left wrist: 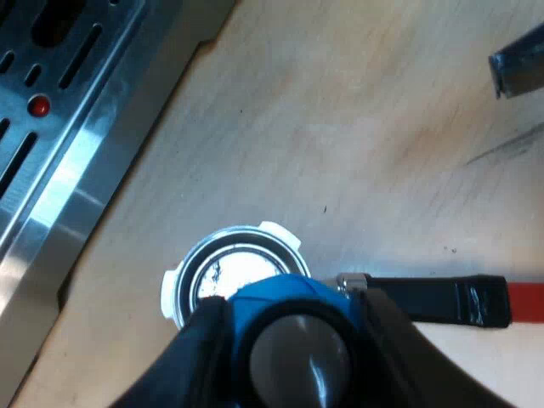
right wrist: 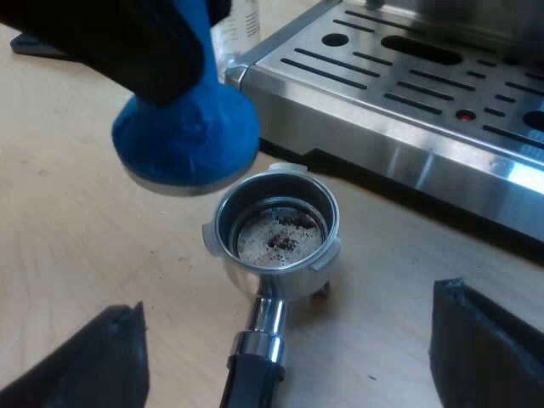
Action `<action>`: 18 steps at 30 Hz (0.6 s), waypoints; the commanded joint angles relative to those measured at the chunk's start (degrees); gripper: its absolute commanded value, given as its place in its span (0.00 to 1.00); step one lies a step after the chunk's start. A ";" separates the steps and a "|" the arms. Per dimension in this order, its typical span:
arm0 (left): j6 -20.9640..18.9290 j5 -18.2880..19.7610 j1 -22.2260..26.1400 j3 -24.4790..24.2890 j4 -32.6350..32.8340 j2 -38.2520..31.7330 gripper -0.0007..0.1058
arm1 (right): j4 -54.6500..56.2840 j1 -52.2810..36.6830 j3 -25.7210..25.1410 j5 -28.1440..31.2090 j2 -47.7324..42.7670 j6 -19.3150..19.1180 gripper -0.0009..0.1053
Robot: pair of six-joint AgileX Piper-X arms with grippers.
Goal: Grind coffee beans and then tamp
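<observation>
One metal holder [right wrist: 274,276] lies on the wooden table [right wrist: 76,246], just beside the coffee machine's silver drip tray [right wrist: 382,161]. Its cup faces up, with a few dark coffee crumbs [right wrist: 285,240] on the pale bottom. Its dark handle [left wrist: 425,299] ends in red. The blue tamper [right wrist: 187,136] is held over one side of the cup, and I cannot tell if it touches the rim. My left claw [left wrist: 289,336] is squeezed tight on the tamper, a finger on each side. My right claw [right wrist: 286,302] is spread wide and holds nothing, with the holder's neck between its fingers [right wrist: 476,340] but not touching them. A measuring glass [right wrist: 242,25] stands by the tray, behind the tamper
</observation>
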 commanded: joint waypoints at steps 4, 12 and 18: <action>0.47 0.66 -0.13 -0.45 -2.84 0.79 0.01 | -0.43 -0.23 0.17 -0.52 -0.18 -0.82 0.66; 0.47 0.51 -0.13 -0.45 -4.95 2.02 0.01 | -0.43 -0.23 0.17 -0.52 -0.18 -0.82 0.66; 0.59 -0.44 -0.13 -0.45 -4.95 4.93 0.01 | -0.43 -0.23 0.17 -0.52 -0.18 -0.82 0.66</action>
